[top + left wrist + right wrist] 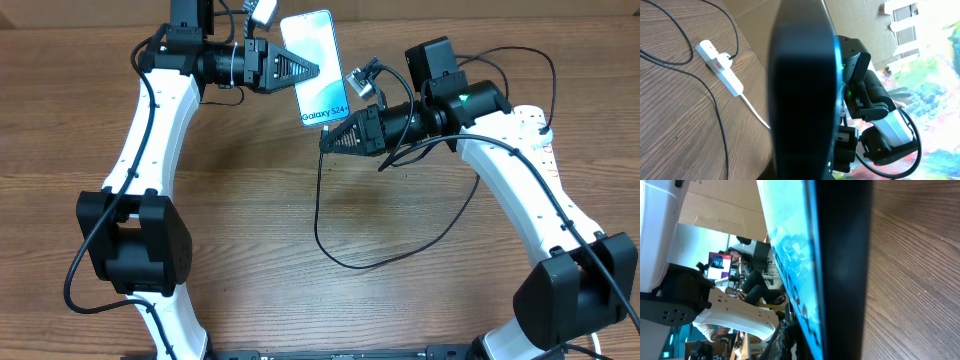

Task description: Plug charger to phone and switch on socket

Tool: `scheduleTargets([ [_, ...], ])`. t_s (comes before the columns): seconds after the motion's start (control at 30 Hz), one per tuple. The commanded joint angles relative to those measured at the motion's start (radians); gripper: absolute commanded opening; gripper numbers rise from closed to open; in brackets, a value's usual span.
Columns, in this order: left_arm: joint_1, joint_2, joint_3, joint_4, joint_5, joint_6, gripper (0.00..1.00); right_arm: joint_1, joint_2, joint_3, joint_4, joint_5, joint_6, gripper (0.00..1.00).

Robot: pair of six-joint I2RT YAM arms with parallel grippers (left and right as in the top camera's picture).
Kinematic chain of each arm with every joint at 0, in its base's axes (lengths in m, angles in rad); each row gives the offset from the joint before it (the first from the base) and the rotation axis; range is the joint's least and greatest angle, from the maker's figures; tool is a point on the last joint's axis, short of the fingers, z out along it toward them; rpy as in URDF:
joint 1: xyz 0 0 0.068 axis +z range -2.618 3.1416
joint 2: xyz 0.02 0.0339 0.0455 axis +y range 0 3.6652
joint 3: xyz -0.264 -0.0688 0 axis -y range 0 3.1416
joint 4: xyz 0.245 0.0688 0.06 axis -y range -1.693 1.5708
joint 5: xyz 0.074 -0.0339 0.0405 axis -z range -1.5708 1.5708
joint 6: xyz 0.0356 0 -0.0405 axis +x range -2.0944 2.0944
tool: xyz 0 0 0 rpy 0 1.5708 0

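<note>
Across the whole overhead view lies a brown wooden desk (250, 210), and the two white-and-black arms reach up it from the bottom corners. The left arm (150, 130) rises along the left side and bends right near the top; the right arm (520, 190) rises along the right side and bends left. Between them, at upper centre, is the phone (312, 45), lit screen facing up, its top corner tilted toward the top edge of the frame and the "Galaxy S24" text at its lower end. The left hand (312, 70) is closed on the phone's left long edge, and in the left wrist view the phone's dark edge (800, 100) fills the middle of the frame. In the upper left of that view the white power strip (734, 82) lies flat on the desk with a red switch showing, a white plug (726, 60) seated in it and its white cord (755, 110) trailing toward lower centre. The thin black charger (345, 262) loops down the middle of the overhead view and back up toward the right. Its upper end runs into the right hand (326, 143), which is closed on it just below the phone's lower edge; the connector tip itself is visible just above the fingers.
</note>
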Motion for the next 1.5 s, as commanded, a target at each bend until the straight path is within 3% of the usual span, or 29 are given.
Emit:
scheduleTargets([
  [0.0, -0.008, -0.008, 0.016, -0.002, 0.049, 0.008, 0.05, 0.001, -0.002, 0.014, 0.008, -0.020, -0.004, 0.04],
  [0.67, 0.003, -0.007, 0.016, 0.028, 0.026, 0.029, 0.04, -0.021, -0.002, 0.014, 0.008, 0.076, 0.051, 0.04],
  [0.8, 0.060, -0.007, 0.016, -0.008, -0.167, -0.020, 0.04, -0.001, -0.002, 0.014, -0.034, 0.189, 0.053, 0.04],
  [0.83, 0.094, -0.008, 0.016, -0.077, -0.327, -0.032, 0.04, 0.016, 0.000, 0.012, -0.047, 0.257, 0.082, 0.04],
  [1.07, 0.179, -0.005, 0.015, -0.369, -0.911, -0.034, 0.04, 0.169, 0.062, -0.035, -0.041, 0.618, 0.264, 0.04],
  [1.13, 0.186, -0.005, 0.015, -0.397, -0.971, -0.033, 0.04, 0.224, 0.104, -0.057, -0.029, 0.660, 0.275, 0.04],
  [1.4, 0.185, -0.005, 0.015, -0.400, -0.988, -0.025, 0.04, 0.330, 0.290, -0.061, -0.046, 0.816, 0.347, 0.04],
  [1.47, 0.185, -0.005, 0.015, -0.399, -0.988, -0.025, 0.04, 0.335, 0.312, -0.061, -0.049, 0.843, 0.369, 0.10],
])
